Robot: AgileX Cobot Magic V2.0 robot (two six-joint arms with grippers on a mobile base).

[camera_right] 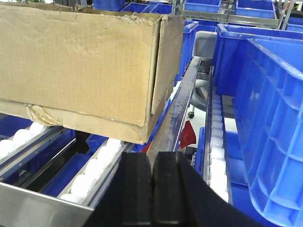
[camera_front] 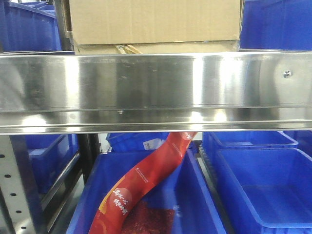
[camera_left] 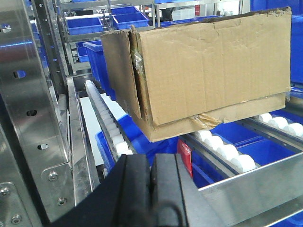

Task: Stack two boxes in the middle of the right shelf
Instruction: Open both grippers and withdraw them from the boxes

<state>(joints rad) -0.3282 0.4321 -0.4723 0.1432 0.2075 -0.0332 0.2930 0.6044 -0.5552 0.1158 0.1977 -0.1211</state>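
Boxes of plain brown cardboard are seen in the front-facing view already stacked on the shelf: the large box (camera_front: 155,20) rests on the thin flat box (camera_front: 161,48), whose edge shows just above the wide stainless-steel front rail (camera_front: 156,92) of the shelf level, with a small screw (camera_front: 287,74) near the right end; below the rail a red printed pouch (camera_front: 146,187) lies in a blue bin (camera_front: 146,214). No gripper is seen in this view. In the left wrist view the left gripper (camera_left: 152,189) is seen closed, pads pressed together on nothing, low and near the front rail, apart from the stack; the large box (camera_left: 213,66) sits over the thin flat box (camera_left: 218,122), with peeling tape (camera_left: 206,120) at the seam, the pair resting on white rollers (camera_left: 227,151). In the right wrist view the right gripper (camera_right: 152,189) is likewise shut and empty, in front of and below the large box (camera_right: 80,61) and thin box (camera_right: 85,124), beside a blue bin wall (camera_right: 270,118). The stacking is judged essentially done. The remaining step is judged to be a clean retreat: both arms are best drawn straight back, clear of the rail, so that the stack is not nudged along the rollers.
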